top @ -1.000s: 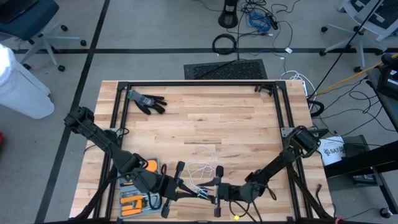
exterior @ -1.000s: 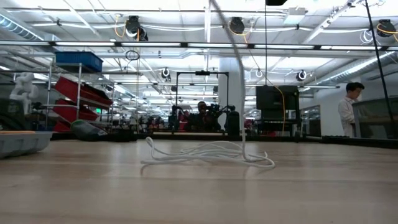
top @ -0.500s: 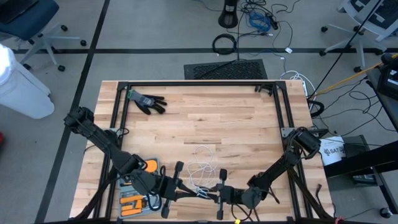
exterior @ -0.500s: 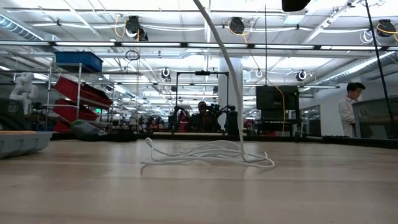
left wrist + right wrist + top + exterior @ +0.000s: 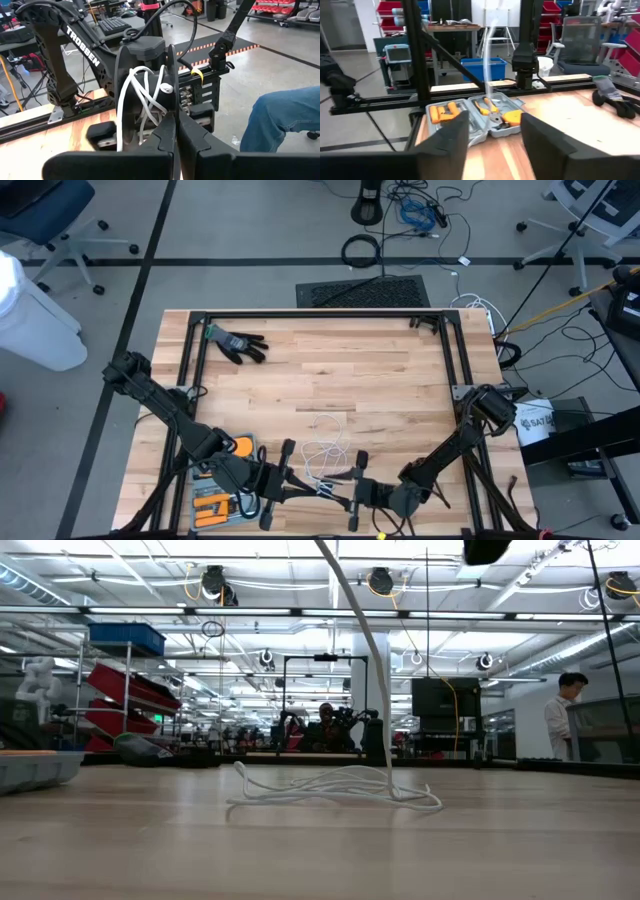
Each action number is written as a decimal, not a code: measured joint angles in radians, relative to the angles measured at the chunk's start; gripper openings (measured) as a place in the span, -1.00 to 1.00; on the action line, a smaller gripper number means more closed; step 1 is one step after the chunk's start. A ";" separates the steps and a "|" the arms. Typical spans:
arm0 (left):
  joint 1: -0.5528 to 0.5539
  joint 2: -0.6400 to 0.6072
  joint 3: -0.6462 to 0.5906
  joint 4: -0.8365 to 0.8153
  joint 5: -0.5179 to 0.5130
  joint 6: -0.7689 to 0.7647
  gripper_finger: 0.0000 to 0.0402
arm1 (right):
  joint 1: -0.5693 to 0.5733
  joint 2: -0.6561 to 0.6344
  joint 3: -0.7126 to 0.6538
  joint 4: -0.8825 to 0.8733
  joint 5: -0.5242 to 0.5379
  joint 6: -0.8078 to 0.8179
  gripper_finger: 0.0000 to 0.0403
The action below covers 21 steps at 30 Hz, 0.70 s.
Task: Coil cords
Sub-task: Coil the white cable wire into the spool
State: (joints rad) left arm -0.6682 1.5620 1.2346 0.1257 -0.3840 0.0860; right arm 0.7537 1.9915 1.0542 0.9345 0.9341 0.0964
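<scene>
cord [image 5: 335, 788] looped on table | left gripper [image 5: 322, 489] closed | right gripper [image 5: 490, 137] fingers apart, empty

**Hidden, cropped or unclear**

In the high view, left gripper [image 5: 300, 480] and right gripper [image 5: 345, 480] crowded together at the table's [image 5: 380, 380] near edge, arm bases cropped there; fingertips too small to judge, and any contact with the white cord [image 5: 322, 452] between them impossible to tell; orange tool tray [image 5: 215, 498] half covered by the left arm.

From table height, cord's [image 5: 340, 788] rising strand cut off at the top edge, holder out of sight; dark gripper part [image 5: 488, 550] cropped at the top, arm unidentifiable.

Right wrist view: strand [image 5: 488, 60] blurred and pale, ends lost; glove [image 5: 612, 97] partly cut off.

Left wrist view: cord [image 5: 145, 102] wound on the right gripper [image 5: 142, 95], far side hidden; seated person's leg [image 5: 280, 117] only.
</scene>
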 joint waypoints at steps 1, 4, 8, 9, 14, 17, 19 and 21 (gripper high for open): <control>0.000 0.000 0.000 0.000 0.000 0.000 -0.97 | -0.009 0.000 0.000 0.002 -0.012 0.000 -0.13; 0.000 0.000 0.000 0.000 0.000 0.000 -0.97 | -0.035 0.000 0.000 0.016 -0.085 0.009 -0.04; 0.000 0.000 0.000 0.000 0.000 0.004 -0.97 | -0.049 0.000 0.000 0.019 -0.093 0.013 -0.20; 0.000 0.000 0.000 0.000 0.000 0.005 -0.97 | -0.048 0.000 0.000 0.020 -0.092 0.000 -0.29; 0.000 0.000 0.000 -0.003 0.000 0.007 -0.97 | -0.027 0.000 0.000 0.017 -0.070 -0.027 -0.87; 0.000 0.000 0.000 -0.004 0.000 0.006 -0.97 | -0.022 0.000 0.000 0.000 -0.067 -0.001 -0.95; -0.001 0.000 0.000 -0.005 0.000 0.006 -0.97 | -0.017 0.000 0.000 -0.028 -0.067 0.039 -0.97; -0.007 -0.001 0.000 -0.008 -0.004 0.000 -0.97 | -0.006 0.000 0.000 -0.071 -0.058 0.073 -0.99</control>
State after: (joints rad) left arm -0.6748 1.5612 1.2346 0.1180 -0.3875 0.0864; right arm 0.7473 1.9915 1.0542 0.8639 0.8765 0.1693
